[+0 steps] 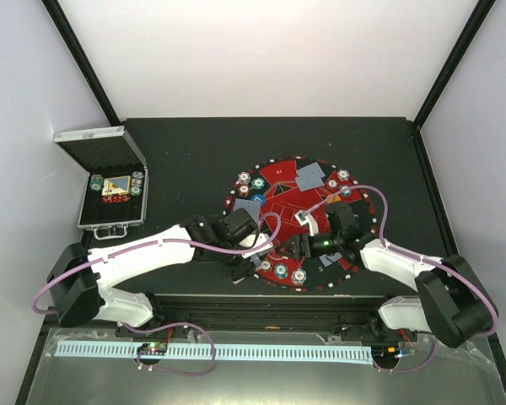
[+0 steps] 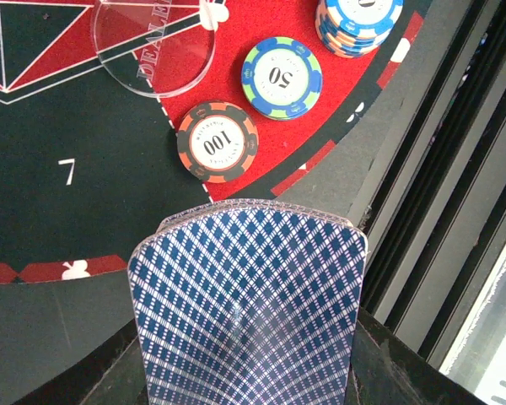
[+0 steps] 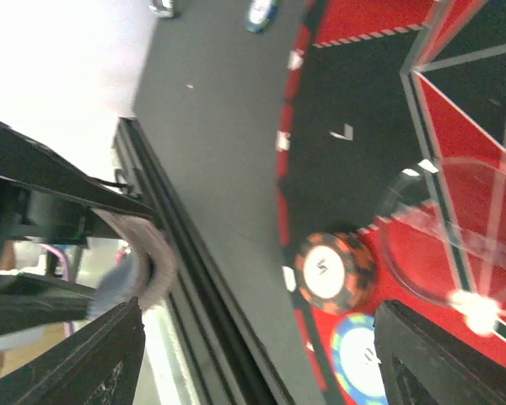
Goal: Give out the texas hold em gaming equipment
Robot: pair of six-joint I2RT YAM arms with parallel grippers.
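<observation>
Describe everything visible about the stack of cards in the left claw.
The stack of cards shows a dark blue back with a white diamond lattice; thin layered edges line its far end. It looks like paper and is bowed. The left claw clamps its near end, and its far end points at the 100 chip on the mat, not touching it.
</observation>
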